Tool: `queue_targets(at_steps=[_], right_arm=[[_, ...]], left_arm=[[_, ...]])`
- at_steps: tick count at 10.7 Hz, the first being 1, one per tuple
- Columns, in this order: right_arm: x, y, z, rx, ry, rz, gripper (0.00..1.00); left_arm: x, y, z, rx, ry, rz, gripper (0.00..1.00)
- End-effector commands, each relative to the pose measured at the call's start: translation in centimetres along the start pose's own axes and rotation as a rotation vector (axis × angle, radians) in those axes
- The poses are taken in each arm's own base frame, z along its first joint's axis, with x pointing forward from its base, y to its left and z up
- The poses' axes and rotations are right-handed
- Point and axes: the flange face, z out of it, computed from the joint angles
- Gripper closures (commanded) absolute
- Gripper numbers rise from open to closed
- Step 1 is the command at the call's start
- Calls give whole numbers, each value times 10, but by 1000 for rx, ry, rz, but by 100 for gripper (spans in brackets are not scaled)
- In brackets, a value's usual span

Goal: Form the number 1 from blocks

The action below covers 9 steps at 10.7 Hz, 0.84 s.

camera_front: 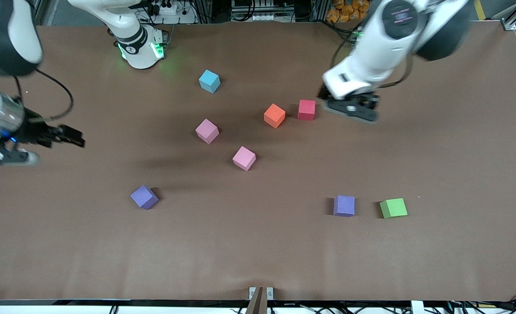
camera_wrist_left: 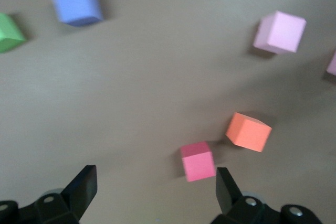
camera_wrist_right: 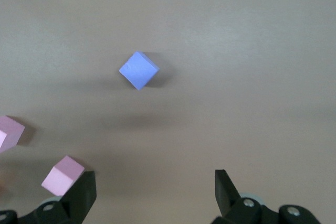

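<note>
White arms w/ black joints, black tools, black cables, green base lights

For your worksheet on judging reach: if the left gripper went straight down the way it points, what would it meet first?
Probably the red block: the left gripper hangs open well above it, with the block sitting nearer one finger than centred.

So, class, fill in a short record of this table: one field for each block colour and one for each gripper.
orange block: beside the red block, apart
pink blocks: one farther from the front camera, one nearer
purple blocks: one toward the right arm's end, one beside the green block
light-blue block: farthest from the front camera
left gripper: open, over the table beside the red block
right gripper: open, waiting at its end of the table
</note>
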Motion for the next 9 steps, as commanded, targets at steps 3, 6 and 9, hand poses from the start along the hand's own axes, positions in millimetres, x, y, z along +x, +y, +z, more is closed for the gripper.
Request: queue_targets(at_steps=[3,6,9], right_arm=[[55,-9,101,-10,12,-302,0],[78,-6,162,-23,35,-591,0],[80,-20,203,66,1,-574,0]], left_arm=[[-14,90,80,-38,-61,45,0],[-21,127,140,-16,-63,137,0],[-32,164,200,41,-71,129,0]])
